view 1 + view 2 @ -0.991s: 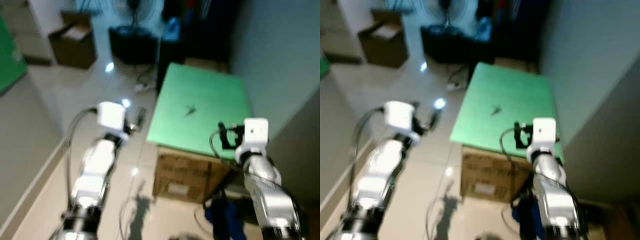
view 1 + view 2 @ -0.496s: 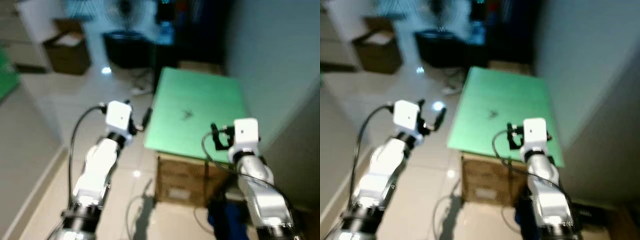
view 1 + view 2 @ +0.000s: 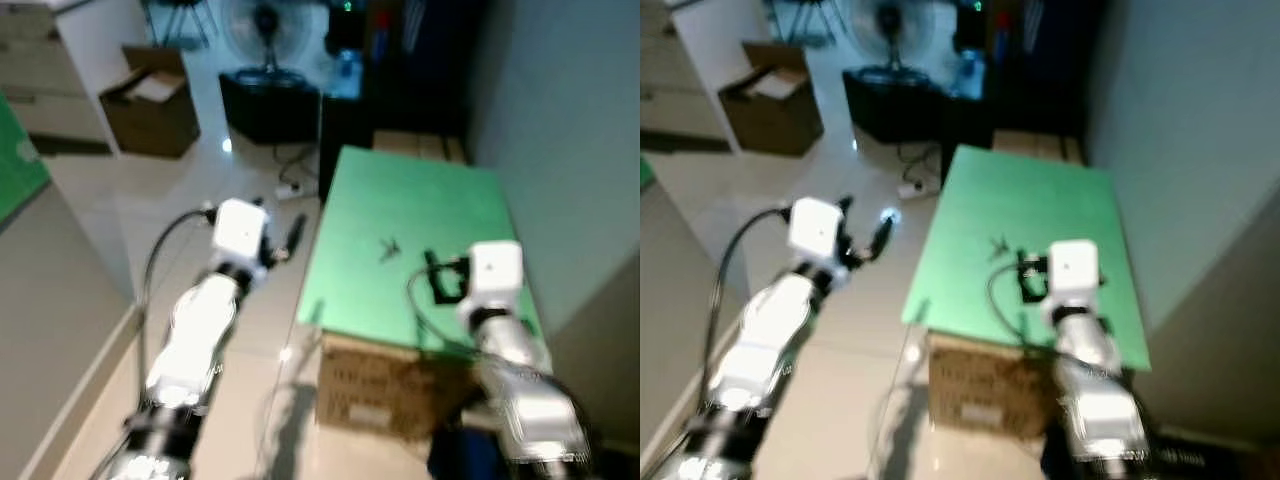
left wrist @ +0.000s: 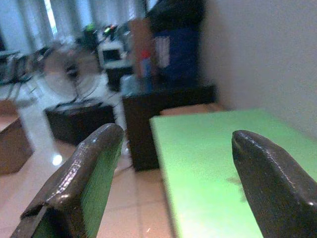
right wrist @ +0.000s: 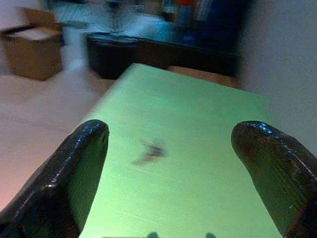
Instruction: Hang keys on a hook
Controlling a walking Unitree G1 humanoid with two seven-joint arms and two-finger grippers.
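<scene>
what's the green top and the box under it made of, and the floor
Green top: looks like a thin matte board or mat, flat and glare-free; which one is unclear. Box beneath: brown corrugated cardboard, with a pale label on its side. Floor: glossy pale tile, showing light reflections and faint joint lines.

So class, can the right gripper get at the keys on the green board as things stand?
Probably yes: the right gripper is open over the green board, the keys lie ahead between its fingers, nothing between.

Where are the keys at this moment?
The keys lie near the middle of the green board, which rests on a cardboard box. They are just ahead of the open right claw.
</scene>
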